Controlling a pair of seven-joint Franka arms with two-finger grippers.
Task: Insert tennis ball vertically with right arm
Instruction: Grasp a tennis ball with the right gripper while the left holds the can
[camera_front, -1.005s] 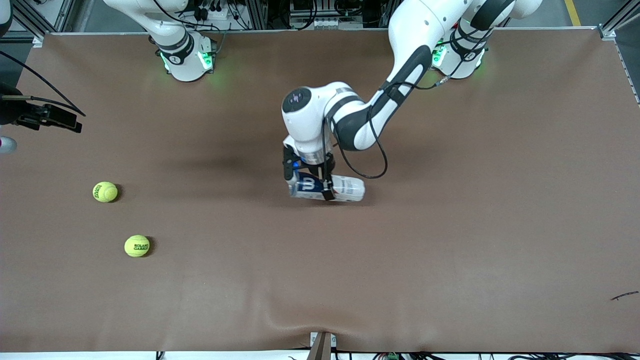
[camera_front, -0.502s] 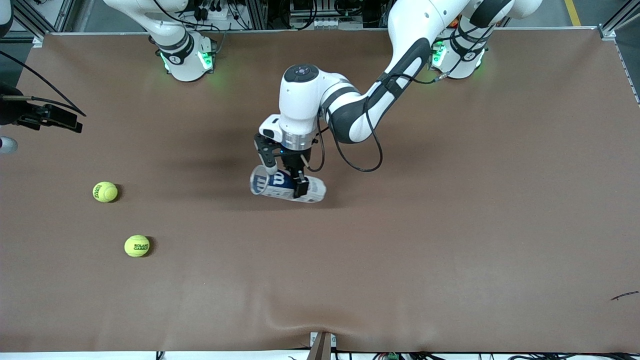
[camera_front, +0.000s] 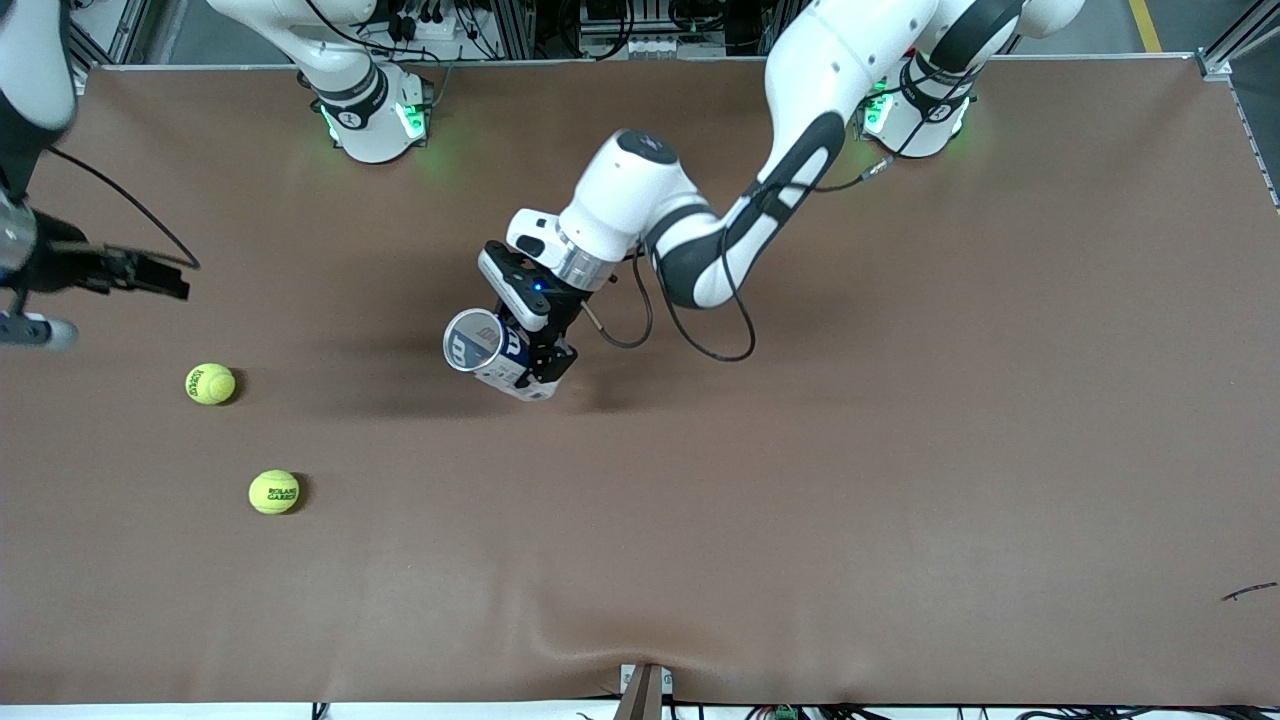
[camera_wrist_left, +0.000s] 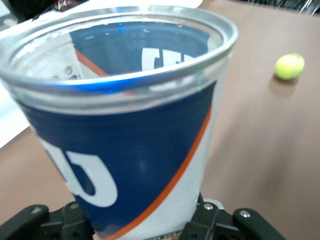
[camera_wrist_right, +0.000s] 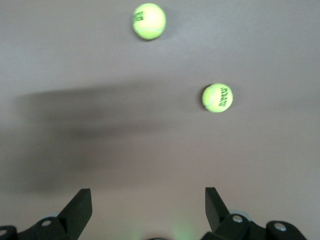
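Note:
Two yellow tennis balls lie on the brown table toward the right arm's end: one (camera_front: 210, 384) (camera_wrist_right: 149, 21), and another (camera_front: 274, 492) (camera_wrist_right: 217, 97) nearer the front camera. My right gripper (camera_front: 165, 280) (camera_wrist_right: 148, 197) hovers open over the table edge by them, nothing between its fingers. My left gripper (camera_front: 537, 368) (camera_wrist_left: 142, 225) is shut on a clear blue-and-white ball can (camera_front: 490, 355) (camera_wrist_left: 130, 125), held tilted over the middle of the table. The can's open mouth (camera_front: 473, 340) faces up and toward the right arm's end. One ball (camera_wrist_left: 289, 66) shows past the can.
The brown mat (camera_front: 800, 500) covers the whole table, with a wrinkle near the front edge. A small bracket (camera_front: 643, 690) sits at the middle of that edge. A dark scrap (camera_front: 1248, 591) lies near the left arm's end.
The left arm has swung the can toward the right arm's end and tipped its mouth upward. The right gripper has shifted a little toward the balls. The balls have not moved.

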